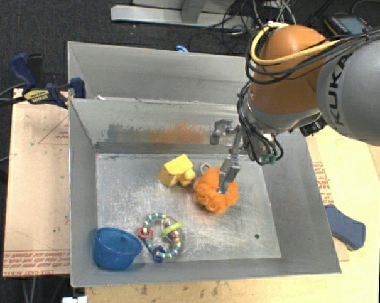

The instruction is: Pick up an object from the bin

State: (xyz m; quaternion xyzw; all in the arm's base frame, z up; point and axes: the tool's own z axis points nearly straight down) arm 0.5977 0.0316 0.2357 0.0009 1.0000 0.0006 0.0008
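Observation:
My gripper (226, 181) reaches down into the middle of the bin, one grey finger pressed into the top of a fuzzy orange ball (215, 193). The ball lies near the bin's centre. I see just that one finger against the orange fluff. A yellow block-shaped toy (176, 170) sits just left of the ball, almost touching it.
A ring of coloured beads (162, 236) lies at the front of the bin, and a blue cup (115, 249) rests in the front left corner. The arm with its orange cover hangs over the bin's right rear.

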